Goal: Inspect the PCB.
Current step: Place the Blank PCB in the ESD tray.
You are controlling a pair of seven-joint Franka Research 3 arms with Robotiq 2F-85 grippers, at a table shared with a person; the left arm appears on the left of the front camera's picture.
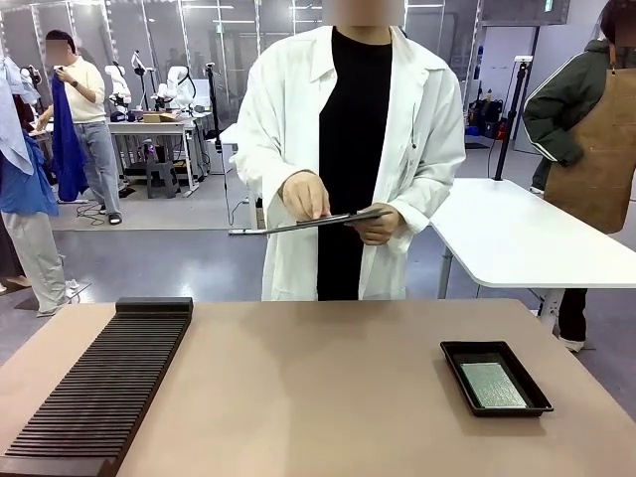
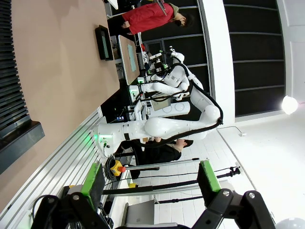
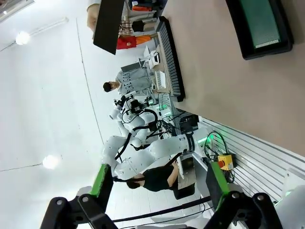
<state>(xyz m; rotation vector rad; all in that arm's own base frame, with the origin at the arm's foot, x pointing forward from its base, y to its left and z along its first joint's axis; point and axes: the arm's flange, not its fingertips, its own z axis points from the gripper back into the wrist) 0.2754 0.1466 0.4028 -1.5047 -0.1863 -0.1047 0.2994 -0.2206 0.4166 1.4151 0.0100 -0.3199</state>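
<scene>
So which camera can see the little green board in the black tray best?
The front view: the PCB lies flat in the black tray, whole and unblocked. The right wrist view shows the PCB close at the picture's top edge, partly cut off. The left wrist view shows it small and far away.

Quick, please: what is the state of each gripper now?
Left gripper: open, holding nothing.
Right gripper: open, holding nothing.

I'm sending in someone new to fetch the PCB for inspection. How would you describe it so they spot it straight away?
Start at the brown table, then go to the black shallow tray near its right edge. The PCB lies flat inside it: a thin green rectangle with a pale sheen, unlike the long black ribbed rack at the left.
</scene>
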